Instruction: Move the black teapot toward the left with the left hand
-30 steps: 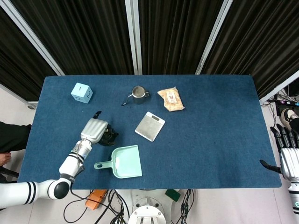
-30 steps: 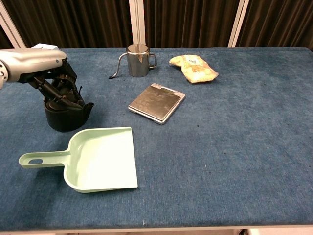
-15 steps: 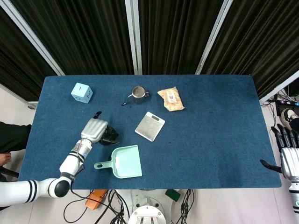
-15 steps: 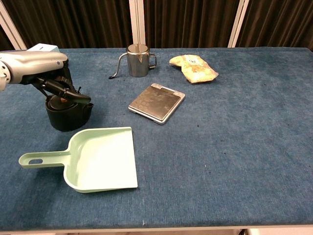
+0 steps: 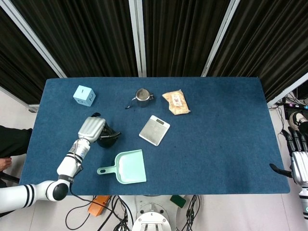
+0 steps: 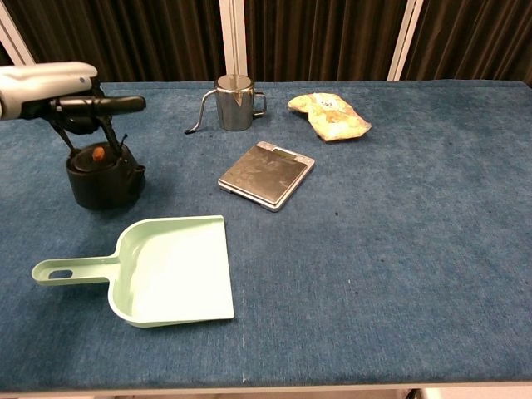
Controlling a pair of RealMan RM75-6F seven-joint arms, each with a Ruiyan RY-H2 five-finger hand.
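The black teapot (image 6: 100, 176) stands upright on the blue table (image 6: 391, 241), left of centre, with its thin wire handle raised. My left hand (image 6: 58, 87) grips the handle with its fingers (image 6: 112, 104) curled around it. From above, the left hand (image 5: 91, 129) covers the pot's left side, so only part of the teapot (image 5: 108, 140) shows. My right hand (image 5: 299, 162) hangs off the table's right edge, holding nothing, fingers apart.
A mint dustpan (image 6: 158, 270) lies just in front of the teapot. A kitchen scale (image 6: 267, 174) sits mid-table, with a steel pitcher (image 6: 233, 103) and a snack bag (image 6: 330, 115) behind it. A light-blue cube (image 5: 84, 95) sits at the far left.
The left hand's fingers closed on the teapot's handle and rose a little. The teapot ended slightly further left and now is held by its handle. The right hand stayed put.
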